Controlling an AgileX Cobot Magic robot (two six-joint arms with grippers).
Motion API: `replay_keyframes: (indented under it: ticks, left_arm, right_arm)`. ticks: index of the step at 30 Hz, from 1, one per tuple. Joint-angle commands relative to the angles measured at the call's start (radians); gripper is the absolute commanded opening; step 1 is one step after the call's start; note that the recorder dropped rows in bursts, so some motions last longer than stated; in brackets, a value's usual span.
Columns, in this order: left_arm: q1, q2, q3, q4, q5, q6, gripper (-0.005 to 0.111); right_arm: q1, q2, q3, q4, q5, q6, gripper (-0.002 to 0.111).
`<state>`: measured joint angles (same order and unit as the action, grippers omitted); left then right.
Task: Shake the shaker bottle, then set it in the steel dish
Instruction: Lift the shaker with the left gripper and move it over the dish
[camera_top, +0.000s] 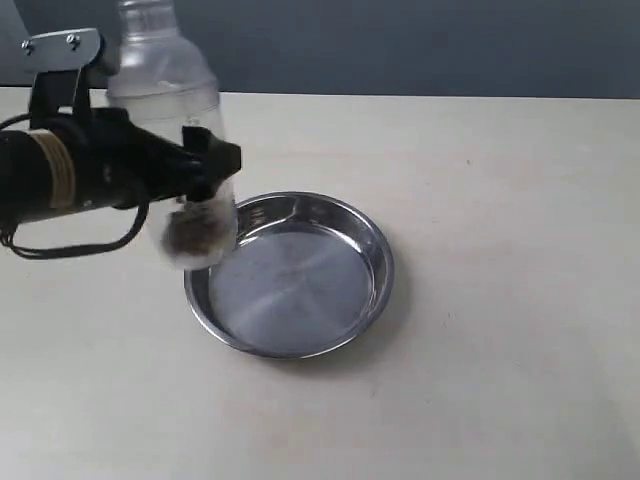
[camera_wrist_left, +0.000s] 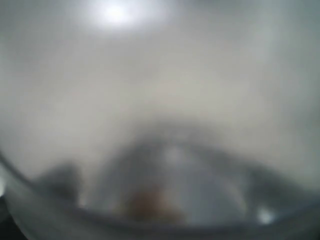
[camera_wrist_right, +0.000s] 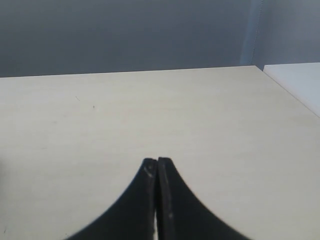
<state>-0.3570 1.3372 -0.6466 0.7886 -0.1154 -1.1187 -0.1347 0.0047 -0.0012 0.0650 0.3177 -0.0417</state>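
Evidently the shaking step is in hand: the left pincer (camera_top: 205, 168) grasps the shaker bottle (camera_top: 172, 120) around its middle, aloft and motion-blurred, its base over the left rim of the steel dish (camera_top: 290, 285). Next, I judge, it must shift right and lower the bottle upright. The right pincer (camera_wrist_right: 157, 167) is clenched, empty, above the surface (camera_top: 500, 300).

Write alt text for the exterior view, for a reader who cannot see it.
The left arm's jaws grip a frosted shaker bottle around its middle. Its lower end, holding brownish beads, is blurred in front of the left rim of an empty steel dish. The dish sits on a pale table.
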Motion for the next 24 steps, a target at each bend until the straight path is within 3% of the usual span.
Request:
replay_keyframes:
  ticks: [1,2,4,5,6,7,8,9,10,11,13,15,19,21,24]
  left_arm:
    - [-0.117,-0.009,0.018,0.312,-0.289,0.016,0.000]
    - [-0.131,-0.009,0.015,0.271,-0.152,0.018,0.000]
    - [-0.089,0.014,0.003,-0.035,0.093,0.095,0.000]
    - [-0.042,0.036,0.000,-0.212,0.091,0.098,0.000]
    - [-0.027,0.053,0.011,-0.319,0.000,0.112,0.000]
    - [-0.065,0.055,0.025,-0.253,-0.120,0.120,0.000]
    - [-0.112,0.051,0.031,-0.079,-0.230,0.127,0.000]
    - [-0.155,0.044,0.027,0.113,-0.291,0.127,0.000]
    - [-0.177,0.044,0.013,0.193,-0.269,0.127,0.000]
    - [-0.185,0.044,0.001,0.151,-0.163,0.127,0.000]
    - [-0.137,0.077,-0.014,-0.118,0.028,0.208,0.000]
    - [-0.075,0.092,-0.016,-0.239,-0.005,0.272,0.000]
    - [-0.071,-0.037,-0.084,-0.075,-0.255,0.274,0.000]
    - [-0.071,-0.101,-0.146,-0.086,-0.241,0.281,0.000]
    - [-0.115,-0.041,-0.077,-0.099,-0.113,0.221,0.000]
  right_arm:
    - [-0.003,-0.005,0.001,0.001,-0.013,-0.002,-0.001]
    - [-0.003,-0.005,0.001,0.001,-0.013,-0.002,-0.001]
    - [-0.003,-0.005,0.001,0.001,-0.013,-0.002,-0.001]
    - [-0.003,-0.005,0.001,0.001,-0.013,-0.002,-0.001]
    - [-0.003,-0.005,0.001,0.001,-0.013,-0.002,-0.001]
    - [-0.003,-0.005,0.001,0.001,-0.013,-0.002,-0.001]
    - [-0.003,-0.005,0.001,0.001,-0.013,-0.002,-0.001]
    - [-0.003,-0.005,0.001,0.001,-0.013,-0.002,-0.001]
    - [-0.003,-0.005,0.001,0.001,-0.013,-0.002,-0.001]
    - [-0.003,-0.005,0.001,0.001,-0.013,-0.002,-0.001]
    - [-0.003,-0.005,0.001,0.001,-0.013,-0.002,-0.001]
    - [-0.003,-0.005,0.001,0.001,-0.013,-0.002,-0.001]
    - [-0.003,-0.005,0.001,0.001,-0.013,-0.002,-0.001]
    - [-0.003,-0.005,0.001,0.001,-0.013,-0.002,-0.001]
    - [-0.003,-0.005,0.001,0.001,-0.013,-0.002,-0.001]
